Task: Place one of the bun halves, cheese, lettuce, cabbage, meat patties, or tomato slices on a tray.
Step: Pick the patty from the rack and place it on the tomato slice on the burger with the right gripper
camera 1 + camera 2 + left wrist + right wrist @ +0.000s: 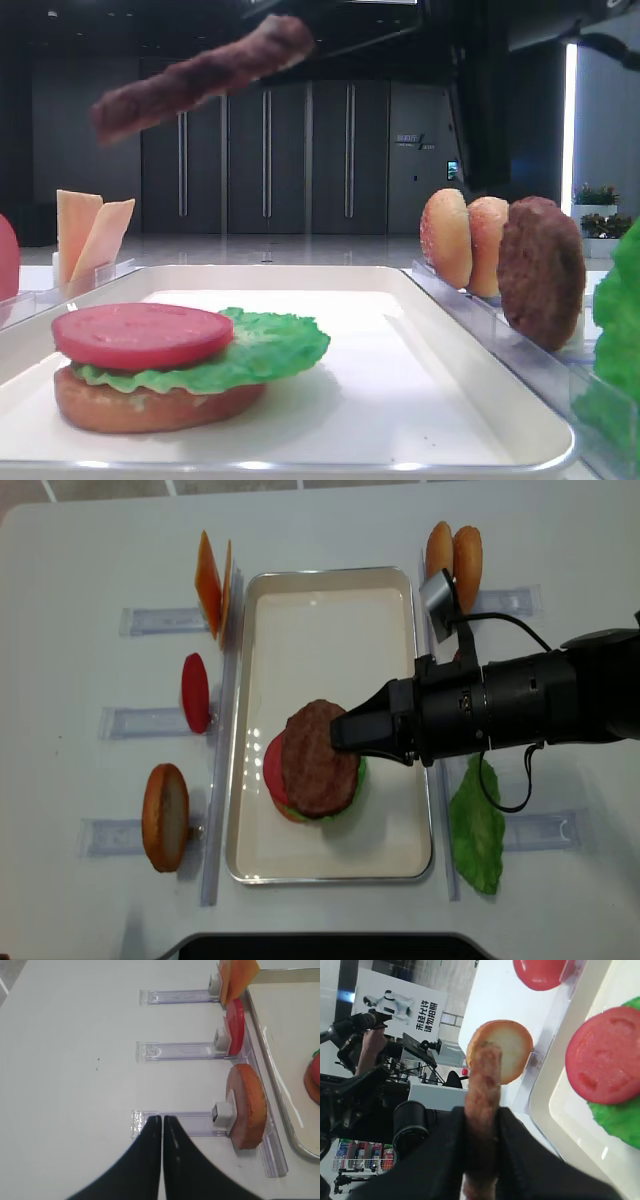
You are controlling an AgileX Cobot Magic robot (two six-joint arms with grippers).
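Observation:
My right gripper [342, 734] is shut on a dark brown meat patty [318, 758] and holds it in the air over the cream tray [330, 610]. In the right wrist view the patty [485, 1070] stands edge-on between the black fingers [520, 1140]. Below it on the tray lies a stack: a flat bun base [150, 405], green lettuce [270, 350] and a tomato slice [140, 335]. My left gripper [162, 1119] is shut and empty over the white table, left of a bun half [247, 1107] standing in its clear holder.
Left of the tray, clear holders carry cheese slices [212, 583], a tomato slice [195, 692] and a bun half [165, 817]. Right of the tray stand two bun halves [452, 552], a second patty [541, 270] and a lettuce leaf [477, 825].

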